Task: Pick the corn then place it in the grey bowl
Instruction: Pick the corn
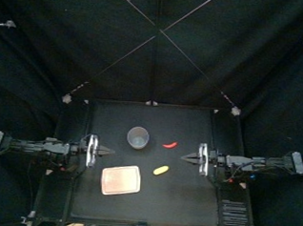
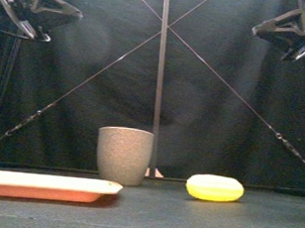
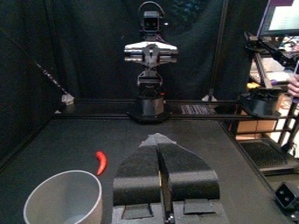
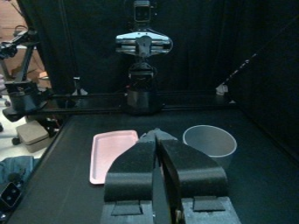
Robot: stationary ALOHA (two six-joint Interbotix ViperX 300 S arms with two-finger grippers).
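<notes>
Both arms are folded and raised at the sides of the tabletop (image 1: 175, 204). The left arm (image 1: 38, 147) is over the left edge and the right arm (image 1: 260, 163) over the right edge, each pointing level toward the middle and facing the other.

The corn (image 1: 160, 170) lies a little in front of the tabletop's middle, apart from everything else. Open tabletop runs from it to the right edge and to the front right corner. The pink tray (image 1: 120, 182) lies near it, on the side of the left edge and toward the front edge. The grey cup (image 1: 139, 136) stands upright nearer the back edge, with a red chilli (image 1: 172, 144) close by on the side of the right edge.

The left tool (image 3: 162, 142) is closed, its jaws pressed together with nothing between them. The right tool (image 4: 158, 134) is likewise closed and empty. Both hang high over the things and touch none of them.
</notes>
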